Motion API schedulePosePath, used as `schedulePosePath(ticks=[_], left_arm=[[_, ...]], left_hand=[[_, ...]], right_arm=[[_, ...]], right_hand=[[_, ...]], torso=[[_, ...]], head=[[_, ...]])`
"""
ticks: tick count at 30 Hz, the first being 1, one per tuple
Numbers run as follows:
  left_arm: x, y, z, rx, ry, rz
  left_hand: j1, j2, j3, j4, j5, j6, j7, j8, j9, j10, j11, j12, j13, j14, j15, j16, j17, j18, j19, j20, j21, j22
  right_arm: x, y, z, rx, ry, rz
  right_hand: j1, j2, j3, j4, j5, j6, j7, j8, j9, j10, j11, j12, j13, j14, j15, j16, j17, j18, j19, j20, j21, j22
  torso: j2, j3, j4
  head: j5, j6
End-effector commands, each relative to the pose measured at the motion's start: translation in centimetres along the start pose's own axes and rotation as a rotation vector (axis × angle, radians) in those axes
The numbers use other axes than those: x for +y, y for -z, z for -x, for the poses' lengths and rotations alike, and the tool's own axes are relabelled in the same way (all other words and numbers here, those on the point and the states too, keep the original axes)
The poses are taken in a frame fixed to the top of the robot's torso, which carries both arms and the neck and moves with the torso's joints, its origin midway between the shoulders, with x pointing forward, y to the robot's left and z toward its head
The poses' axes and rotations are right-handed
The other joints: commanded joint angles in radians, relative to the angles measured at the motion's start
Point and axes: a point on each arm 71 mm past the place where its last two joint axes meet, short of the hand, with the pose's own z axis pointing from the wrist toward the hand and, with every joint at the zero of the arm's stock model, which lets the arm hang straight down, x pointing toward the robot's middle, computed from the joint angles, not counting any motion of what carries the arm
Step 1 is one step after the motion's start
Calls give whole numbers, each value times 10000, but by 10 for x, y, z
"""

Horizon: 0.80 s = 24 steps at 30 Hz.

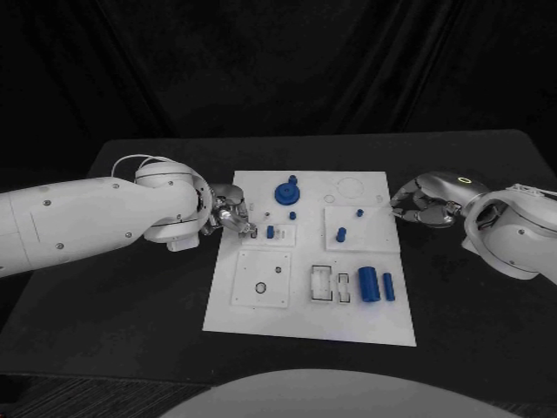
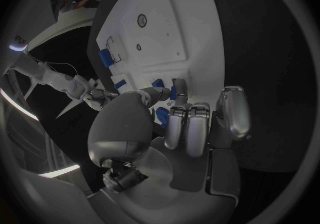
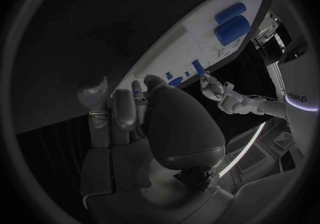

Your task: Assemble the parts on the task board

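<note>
White task board [image 1: 306,318] flat on the middle of the black table [image 1: 116,287], blue parts [image 1: 369,284] scattered over it. Left hand [image 1: 229,215] at the board's left edge, pinching a small blue peg [image 2: 174,93] between thumb and fingertip. Right hand [image 1: 417,202] at the right edge, fingers curled inward; whether grasping anything, cannot tell.

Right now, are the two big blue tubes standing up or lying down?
Lying down. The two blue tubes rest flat, side by side on the white task board, near its right edge in the head view.
</note>
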Motion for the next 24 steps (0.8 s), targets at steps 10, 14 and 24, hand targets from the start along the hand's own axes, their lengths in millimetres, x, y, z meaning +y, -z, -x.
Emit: schedulePosePath(ticks=[10, 14, 24], left_arm=[[-3, 2, -2, 166, 5, -21], [-3, 3, -2, 157, 13, -56], [-6, 1, -2, 155, 3, -190]], left_hand=[[-25, 22, 29, -104, 45, 47, -54, -55, -26, 1030, -24, 36, 2630, 1038, -12, 27, 2634, 8, 53, -6, 49, 1708], [-25, 22, 29, -104, 45, 47, -54, -55, -26, 1030, -24, 36, 2630, 1038, -12, 27, 2634, 8, 53, -6, 49, 1708], [-71, 43, 52, -149, 15, -8, -19, -152, -86, 978, 0, -13, 2592, 1038, 1, 27, 2634, 34, -27, 0, -57, 1671]], right_arm=[[-1, 0, -2, 1, 0, -148], [-1, 1, -2, -2, -2, -156], [-1, 0, -2, -12, -4, -154]], right_hand=[[100, 7, 70, -11, 28, 13, -6, -36, -22, -15, -48, -40, -1011, -31, -25, -43, -8, 123, -84, 14, -45, 1105], [100, 7, 70, -11, 28, 13, -6, -36, -22, -15, -48, -40, -1011, -31, -25, -43, -8, 123, -84, 14, -45, 1105], [100, 7, 70, -11, 28, 13, -6, -36, -22, -15, -48, -40, -1011, -31, -25, -43, -8, 123, -84, 14, -45, 1105]], torso=[[-13, 1, 18], [-15, 3, 17], [-13, 7, 13]], head=[[26, -104], [16, -118], [28, -147]])
